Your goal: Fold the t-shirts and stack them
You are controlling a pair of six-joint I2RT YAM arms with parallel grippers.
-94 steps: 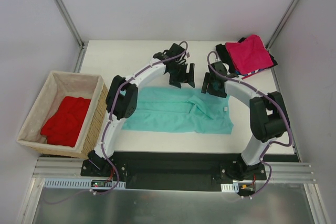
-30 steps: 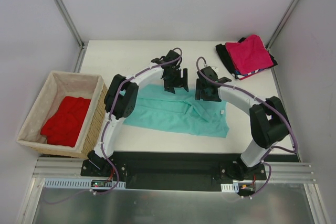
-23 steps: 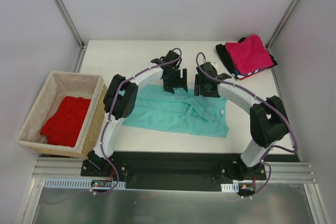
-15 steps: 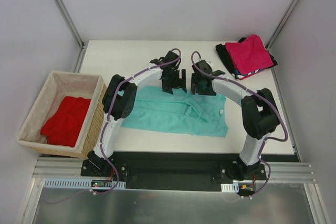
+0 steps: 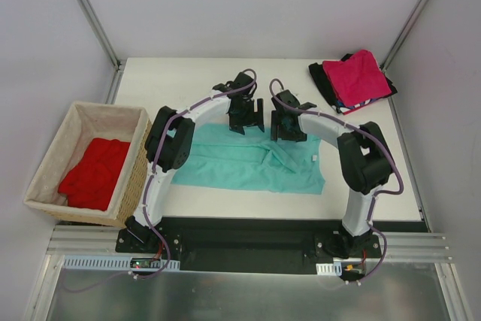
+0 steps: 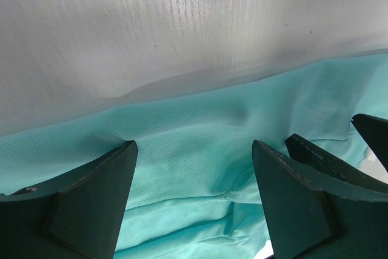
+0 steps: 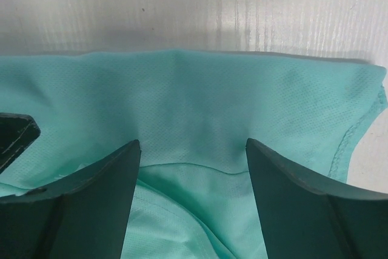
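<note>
Teal-green t-shirt: spread flat at the centre of the desk, long axis running from 9 to 3 o'clock. It has a raised crease and a small white tag toward its 3 o'clock end, and its fine mesh weave shows in the wrist views.

Magenta-pink t-shirt: folded, topmost on a pile at 1 o'clock.

Black t-shirt: under it, showing along the pile's 9 o'clock side.

Striped t-shirt: only a thin edge shows at the pile's 6 o'clock side.

Bright red t-shirt: crumpled inside the basket at 9 o'clock.
</note>
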